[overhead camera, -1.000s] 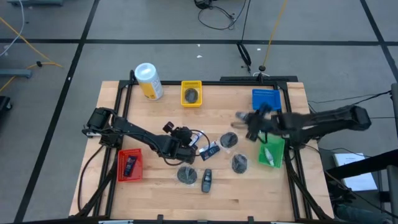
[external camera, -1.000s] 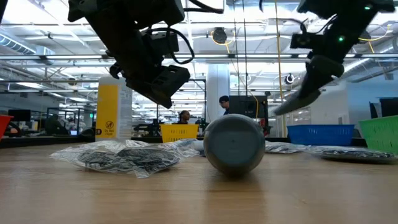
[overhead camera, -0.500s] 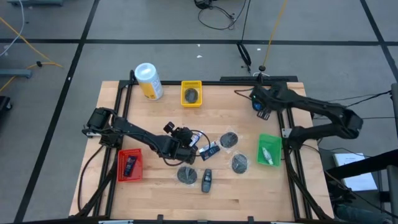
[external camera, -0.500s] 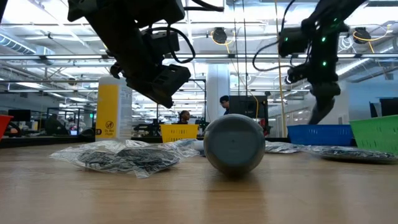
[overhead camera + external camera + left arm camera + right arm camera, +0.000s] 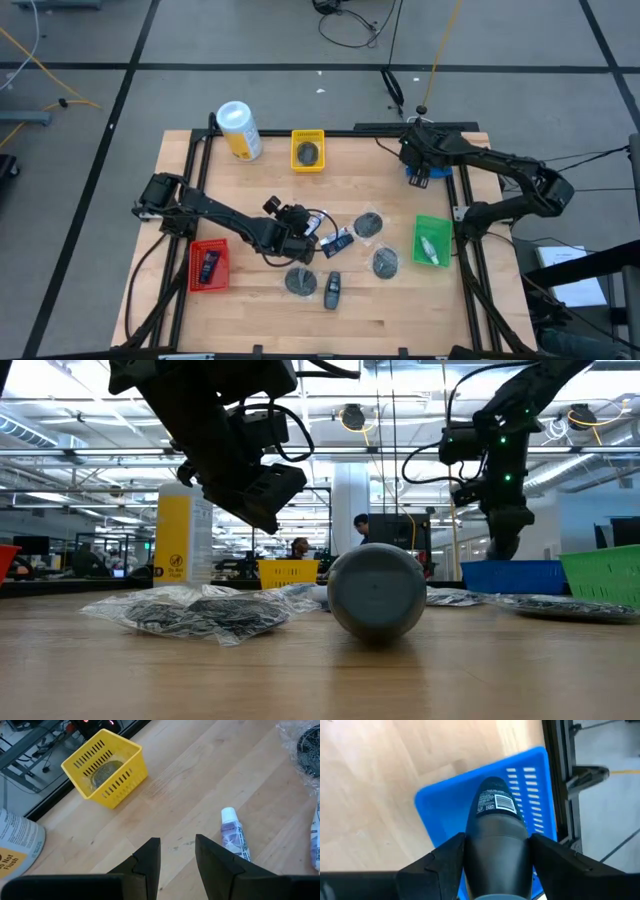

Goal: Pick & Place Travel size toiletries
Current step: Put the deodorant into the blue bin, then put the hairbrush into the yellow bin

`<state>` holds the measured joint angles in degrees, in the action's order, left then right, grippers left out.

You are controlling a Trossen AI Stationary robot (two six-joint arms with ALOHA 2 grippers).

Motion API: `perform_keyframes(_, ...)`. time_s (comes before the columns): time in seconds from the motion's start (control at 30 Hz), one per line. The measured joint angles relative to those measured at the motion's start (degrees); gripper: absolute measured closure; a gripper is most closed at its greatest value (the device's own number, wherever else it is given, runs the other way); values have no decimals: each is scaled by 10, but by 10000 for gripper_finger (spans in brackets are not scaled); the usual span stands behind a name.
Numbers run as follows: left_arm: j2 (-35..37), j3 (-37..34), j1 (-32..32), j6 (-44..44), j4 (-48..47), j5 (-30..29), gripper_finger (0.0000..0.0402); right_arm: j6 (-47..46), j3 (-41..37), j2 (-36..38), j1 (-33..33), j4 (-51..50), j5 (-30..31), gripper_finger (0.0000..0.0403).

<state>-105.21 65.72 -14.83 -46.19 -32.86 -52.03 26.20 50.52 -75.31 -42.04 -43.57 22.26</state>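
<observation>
Table (image 5: 350, 195) of pale wood, seen whole only from above, carrying yellow canister (image 5: 239, 130), four small trays and scattered travel toiletries. Right end effector (image 5: 420, 165) above blue tray (image 5: 440, 815) at far right corner, fingers closed around dark bottle (image 5: 496, 827); bottle and its barcode label plain only from right wrist camera, hidden under arm from overhead. Left end effector (image 5: 177, 855) hovering over table centre, fingers parted and holding nothing, white tube (image 5: 235, 835) lying just beside on bare wood; that gap readable from left wrist camera alone. Yellow tray (image 5: 308, 150) at far edge holding one dark disc, green tray (image 5: 434, 241) at right holding white tube, red tray (image 5: 208, 265) at left holding dark pack. Grey discs (image 5: 384, 262) and dark pack (image 5: 332, 289) loose around table's middle. Table-level camera adding crinkled clear wrapper (image 5: 195, 610) beside large grey round shape (image 5: 377, 593).
</observation>
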Motion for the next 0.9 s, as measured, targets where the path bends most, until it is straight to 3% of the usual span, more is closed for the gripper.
perform_keyframes(0.2,0,0,0,0,0,0,279,-23,0,0,-23,-6,6,155)
perform_keyframes(0.4,0,0,0,0,0,0,279,-50,0,1,-29,-6,117,118)
perform_keyframes(0.5,0,0,0,0,0,1,279,-75,0,10,-21,-4,134,120)
perform_keyframes(0.7,0,0,0,0,1,0,279,-123,0,51,53,41,69,142)
perform_keyframes(0.9,0,0,0,-1,3,1,279,-173,-1,69,203,127,3,162)
